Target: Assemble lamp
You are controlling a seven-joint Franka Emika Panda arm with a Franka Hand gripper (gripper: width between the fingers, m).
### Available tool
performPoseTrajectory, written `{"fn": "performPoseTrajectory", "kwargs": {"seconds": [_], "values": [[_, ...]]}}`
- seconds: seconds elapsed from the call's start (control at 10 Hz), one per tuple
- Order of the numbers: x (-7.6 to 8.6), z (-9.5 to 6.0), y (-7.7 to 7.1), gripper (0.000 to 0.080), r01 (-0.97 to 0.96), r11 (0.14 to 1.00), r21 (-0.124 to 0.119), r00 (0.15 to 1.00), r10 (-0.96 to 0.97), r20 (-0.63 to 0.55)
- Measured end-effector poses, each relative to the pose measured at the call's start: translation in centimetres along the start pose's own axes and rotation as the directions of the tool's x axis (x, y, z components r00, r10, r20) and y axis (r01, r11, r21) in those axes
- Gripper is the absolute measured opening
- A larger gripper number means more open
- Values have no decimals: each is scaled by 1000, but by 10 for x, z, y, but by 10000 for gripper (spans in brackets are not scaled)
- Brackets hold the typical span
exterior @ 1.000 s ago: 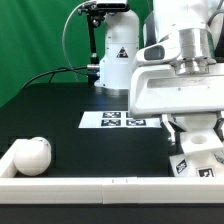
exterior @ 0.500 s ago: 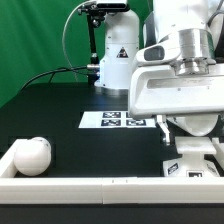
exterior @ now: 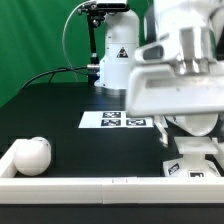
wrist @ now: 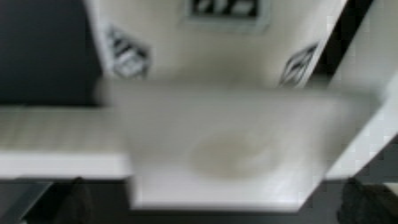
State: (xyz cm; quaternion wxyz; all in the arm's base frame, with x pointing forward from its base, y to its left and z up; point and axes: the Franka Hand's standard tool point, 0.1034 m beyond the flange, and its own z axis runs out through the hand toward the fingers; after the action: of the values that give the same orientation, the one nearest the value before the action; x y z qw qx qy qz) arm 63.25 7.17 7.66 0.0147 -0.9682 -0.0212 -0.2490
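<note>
The blocky white lamp base [exterior: 195,160] with square tags lies at the front, on the exterior view's right, under my wrist. In the wrist view the base [wrist: 231,130] fills the middle, blurred. My gripper [wrist: 199,205] is open, with one dark finger [wrist: 36,200] on each side of the base, and I see no contact. The round bulb [exterior: 32,155] rests at the front, on the exterior view's left. The tapered shade [exterior: 117,60] lies on its side under my gripper, on the exterior view's right.
The marker board [exterior: 120,121] lies flat mid-table. A low white wall [exterior: 110,184] runs along the front edge, next to the bulb and the base. A black camera stand [exterior: 95,30] with a cable stands at the back.
The base has shifted down toward the front wall since a second ago. My arm is blurred now but has hardly moved.
</note>
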Motion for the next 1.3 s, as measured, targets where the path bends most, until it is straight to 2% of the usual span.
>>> {"fn": "performPoseTrajectory", "kwargs": {"seconds": [0.4,0.5,0.6,0.7,0.8,0.9,1.0,1.1,1.2,1.3], "values": [[-8,5,-2,698,5,1000,2,1000,-5,23],[-7,2,2,698,21,1000,4,998,-21,53],[4,-14,28,698,79,997,-1,994,-78,81],[5,-29,50,698,69,998,8,986,-70,151],[1,-42,64,698,54,998,27,968,-59,246],[1,-45,76,698,52,998,26,960,-57,274],[-11,-46,81,698,24,999,38,931,-36,364],[-13,-48,75,698,-26,999,43,897,4,442],[-11,-48,72,698,-26,998,59,869,-7,495],[-10,-47,71,698,-29,997,66,855,-10,519]]}}
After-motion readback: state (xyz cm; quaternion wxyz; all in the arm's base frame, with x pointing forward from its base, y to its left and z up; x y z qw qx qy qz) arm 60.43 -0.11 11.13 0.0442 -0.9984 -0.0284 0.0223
